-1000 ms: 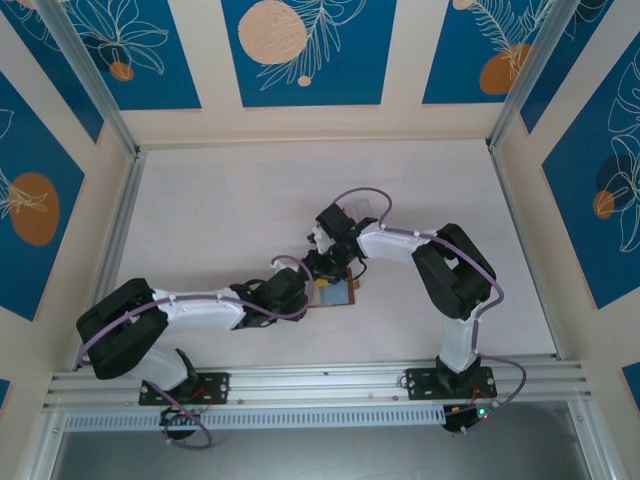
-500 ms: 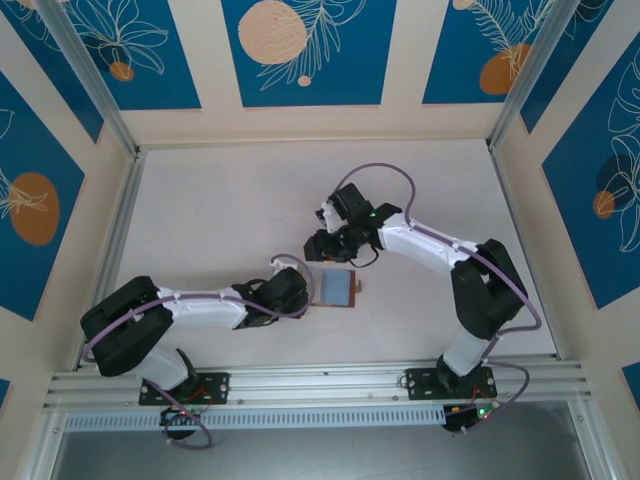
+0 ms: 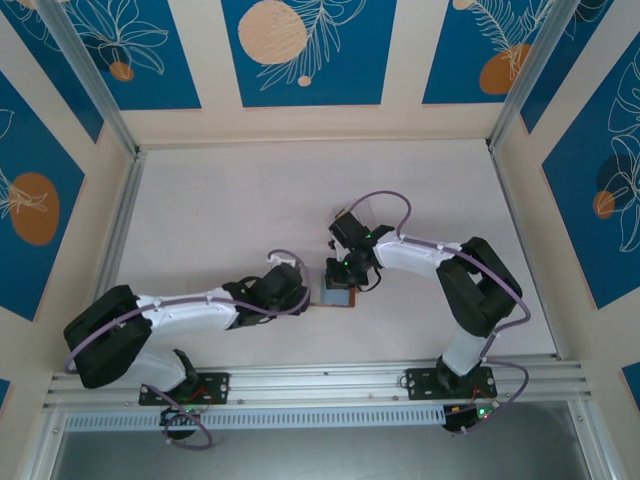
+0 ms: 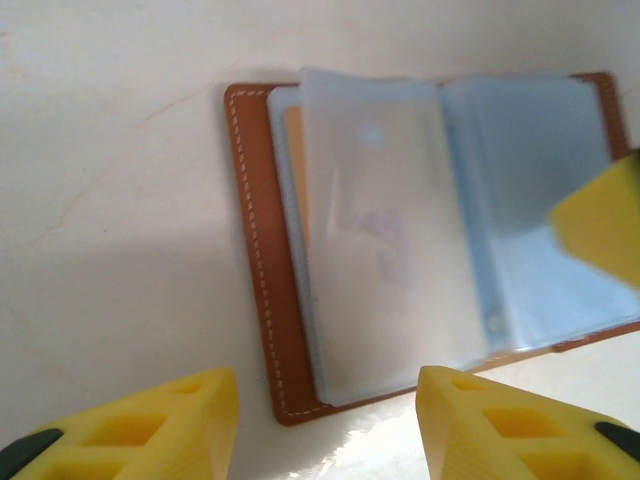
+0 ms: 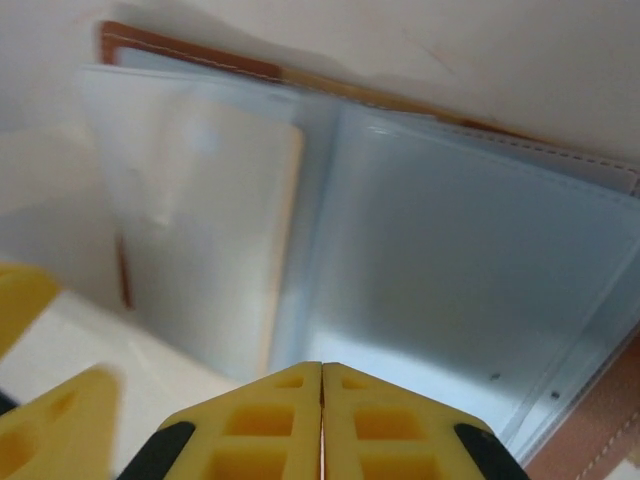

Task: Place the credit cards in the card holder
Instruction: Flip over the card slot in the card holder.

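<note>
The card holder lies open on the table, brown leather outside, frosted grey-blue sleeves inside. A tan credit card sits tucked in a left-hand sleeve, and its edge shows through the plastic. My left gripper is open just off the holder's left edge, its fingertips astride the near corner and holding nothing. My right gripper is shut with nothing between the fingers, its tips down over the right-hand sleeve page. One of its yellow fingers pokes in at the holder's right side.
The white tabletop stretches open to the left and far side. Aluminium rails run along the near edge, and patterned blue walls close in the sides. Both arms meet near the table's middle.
The right gripper lifted off toward the far side, then came back down onto the holder and shut. The left gripper opened a little wider and stayed at the holder's left edge.
</note>
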Robot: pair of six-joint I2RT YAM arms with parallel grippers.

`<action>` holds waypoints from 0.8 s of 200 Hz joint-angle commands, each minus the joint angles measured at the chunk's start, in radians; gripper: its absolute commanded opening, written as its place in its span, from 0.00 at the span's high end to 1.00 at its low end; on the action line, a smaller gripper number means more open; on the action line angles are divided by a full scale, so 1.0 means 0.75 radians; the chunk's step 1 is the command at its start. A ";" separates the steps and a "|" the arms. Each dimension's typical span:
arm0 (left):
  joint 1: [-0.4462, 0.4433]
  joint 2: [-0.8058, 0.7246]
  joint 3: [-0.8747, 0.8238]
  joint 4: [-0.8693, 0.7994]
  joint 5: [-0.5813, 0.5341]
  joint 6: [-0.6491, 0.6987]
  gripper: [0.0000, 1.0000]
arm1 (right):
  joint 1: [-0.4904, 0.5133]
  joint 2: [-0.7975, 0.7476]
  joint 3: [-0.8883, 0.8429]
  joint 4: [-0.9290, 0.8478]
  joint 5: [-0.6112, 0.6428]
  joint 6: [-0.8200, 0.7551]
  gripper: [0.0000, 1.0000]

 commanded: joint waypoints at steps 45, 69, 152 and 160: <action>0.120 0.135 0.160 -0.054 0.091 0.059 0.49 | -0.008 0.097 0.030 -0.062 0.166 -0.115 0.91; 0.137 0.234 0.214 -0.034 0.106 0.101 0.52 | -0.015 0.099 0.037 -0.073 0.186 -0.174 0.91; 0.140 0.368 0.204 -0.016 0.094 0.096 0.62 | -0.097 -0.011 0.120 -0.101 0.118 -0.309 0.86; 0.140 0.375 0.196 -0.008 0.099 0.093 0.62 | -0.117 -0.037 0.134 -0.097 0.094 -0.308 0.85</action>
